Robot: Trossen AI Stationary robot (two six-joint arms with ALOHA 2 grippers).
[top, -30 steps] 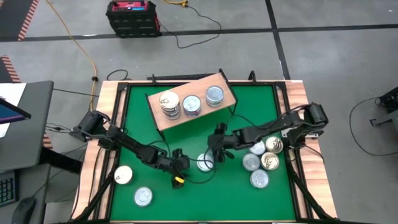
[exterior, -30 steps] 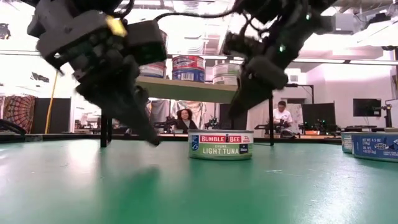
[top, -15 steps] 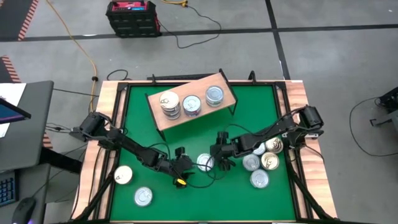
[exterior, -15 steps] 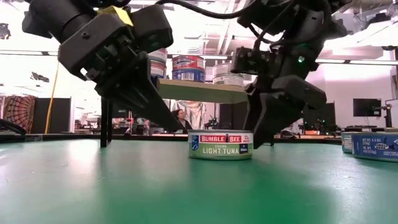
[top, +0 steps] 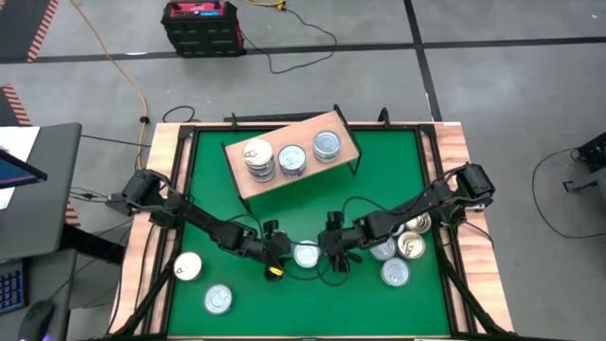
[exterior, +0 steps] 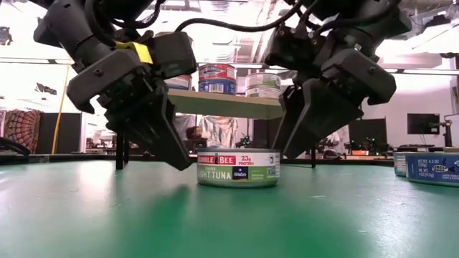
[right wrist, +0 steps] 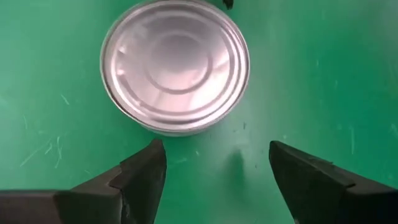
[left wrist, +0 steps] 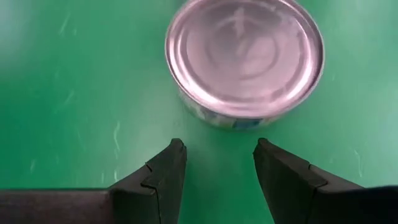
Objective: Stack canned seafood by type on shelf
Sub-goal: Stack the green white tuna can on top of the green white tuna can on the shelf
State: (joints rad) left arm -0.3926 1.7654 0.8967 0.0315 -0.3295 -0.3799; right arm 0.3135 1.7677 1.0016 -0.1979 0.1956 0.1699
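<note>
A flat silver-lidded tuna can point(top: 306, 254) stands upright on the green table between my two grippers. My left gripper point(top: 277, 253) is open just left of it. My right gripper point(top: 333, 250) is open just right of it. In the left wrist view the can point(left wrist: 244, 59) lies ahead of the open fingers point(left wrist: 217, 146) with green table between. In the right wrist view the can point(right wrist: 175, 65) likewise lies clear of the wider-open fingers point(right wrist: 214, 146). The wooden shelf point(top: 275, 185) at the back holds three cans or stacks point(top: 292, 159).
Several loose cans point(top: 395, 273) lie grouped at the right, partly under my right arm. A cream-topped can point(top: 187, 265) and a silver one point(top: 218, 300) sit at the near left. The shelf's black legs point(exterior: 120, 150) stand behind the grippers. Free green surface lies toward the near edge.
My right gripper has come down and moved toward the near edge, up to the tuna can. The can has slid a little toward the left and turned about, showing another part of its label. Both grippers stay open.
</note>
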